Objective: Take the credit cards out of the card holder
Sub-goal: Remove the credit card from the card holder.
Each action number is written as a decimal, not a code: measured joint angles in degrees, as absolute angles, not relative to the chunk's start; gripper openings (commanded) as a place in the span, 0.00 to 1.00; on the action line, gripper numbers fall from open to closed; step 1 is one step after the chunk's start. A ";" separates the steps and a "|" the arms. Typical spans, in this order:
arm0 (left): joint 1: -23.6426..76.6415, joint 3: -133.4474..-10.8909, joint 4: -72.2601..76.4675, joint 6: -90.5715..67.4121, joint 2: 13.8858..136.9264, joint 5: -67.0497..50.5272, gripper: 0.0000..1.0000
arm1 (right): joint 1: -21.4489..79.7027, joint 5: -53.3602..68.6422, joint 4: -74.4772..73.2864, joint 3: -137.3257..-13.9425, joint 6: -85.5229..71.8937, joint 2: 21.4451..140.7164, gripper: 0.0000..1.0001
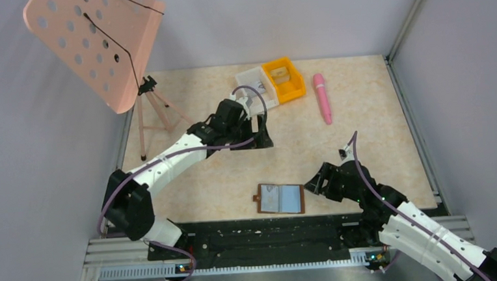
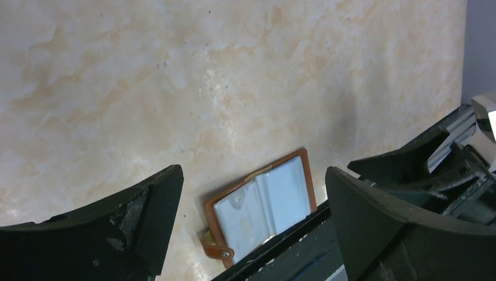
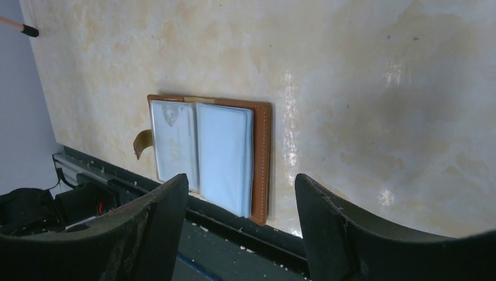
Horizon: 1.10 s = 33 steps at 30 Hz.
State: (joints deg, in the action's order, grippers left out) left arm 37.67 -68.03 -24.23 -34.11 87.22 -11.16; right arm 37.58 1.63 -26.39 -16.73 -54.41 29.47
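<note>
Card holder (image 1: 281, 198) lay open, pale pockets up, on beige table (image 1: 363, 140). L gripper (image 2: 252, 175) & R gripper (image 3: 241, 178) gaped wide, empty.

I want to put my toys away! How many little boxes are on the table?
2. The orange bin sits near the far edge of the table. The white bin is right beside it, on its left. No other box shows, and none seems hidden.

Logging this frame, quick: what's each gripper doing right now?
Left gripper: open, holding nothing.
Right gripper: open, holding nothing.
</note>
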 measured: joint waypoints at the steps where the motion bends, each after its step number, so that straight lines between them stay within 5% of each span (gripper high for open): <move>1: 37.67 -66.48 -24.49 -34.13 85.76 -11.42 0.93 | 37.58 1.63 -26.22 -15.99 -54.78 29.08 0.64; 14: 40.97 -47.31 -17.96 -39.20 77.95 -18.31 0.62 | 42.28 3.31 -18.37 -13.39 -55.83 35.73 0.52; 33: 41.74 -33.26 -4.80 -46.68 77.38 -20.82 0.32 | 56.14 2.68 6.74 -17.43 -58.02 60.66 0.48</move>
State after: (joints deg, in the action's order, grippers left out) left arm 41.74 -33.26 -4.80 -46.68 77.38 -20.82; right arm 56.14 2.68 6.74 -17.43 -58.02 60.66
